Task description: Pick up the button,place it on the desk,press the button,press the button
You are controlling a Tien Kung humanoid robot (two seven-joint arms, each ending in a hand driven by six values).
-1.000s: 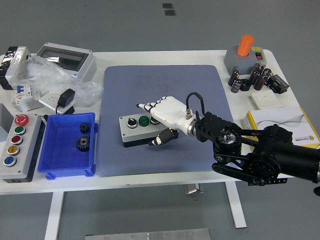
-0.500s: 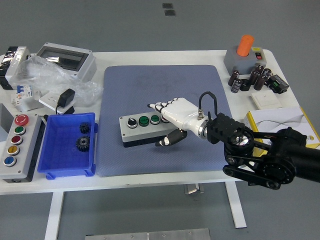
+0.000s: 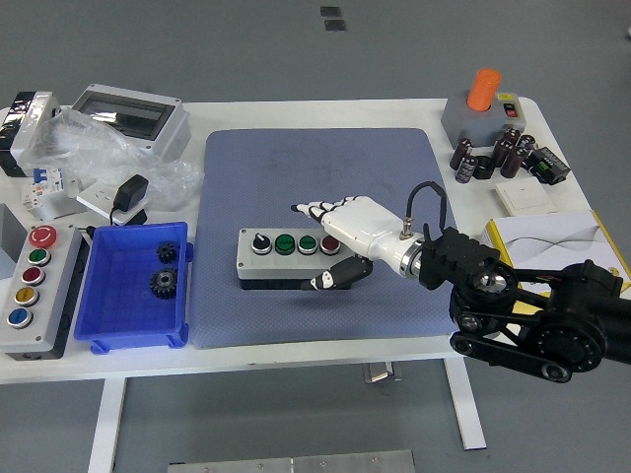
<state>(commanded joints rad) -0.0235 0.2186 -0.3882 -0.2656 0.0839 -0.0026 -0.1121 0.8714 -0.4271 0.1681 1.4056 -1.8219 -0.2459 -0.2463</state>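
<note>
Button box set flat on the blue mat, the right hand easing off it.

The button box (image 3: 288, 254) lies flat on the blue mat (image 3: 320, 177), near the mat's middle, long axis running left to right, buttons facing up: a black knob, two green, then red at its right end. Over the last second the right hand (image 3: 343, 229) has slid right along the box, uncovering the buttons; placing looks done and pressing is next. Its fingers (image 3: 317, 210) are stretched out flat above the box's right end, thumb just in front, gripping nothing. Left of the mat sits a blue bin (image 3: 104, 296) on the white surface (image 3: 325, 110).
</note>
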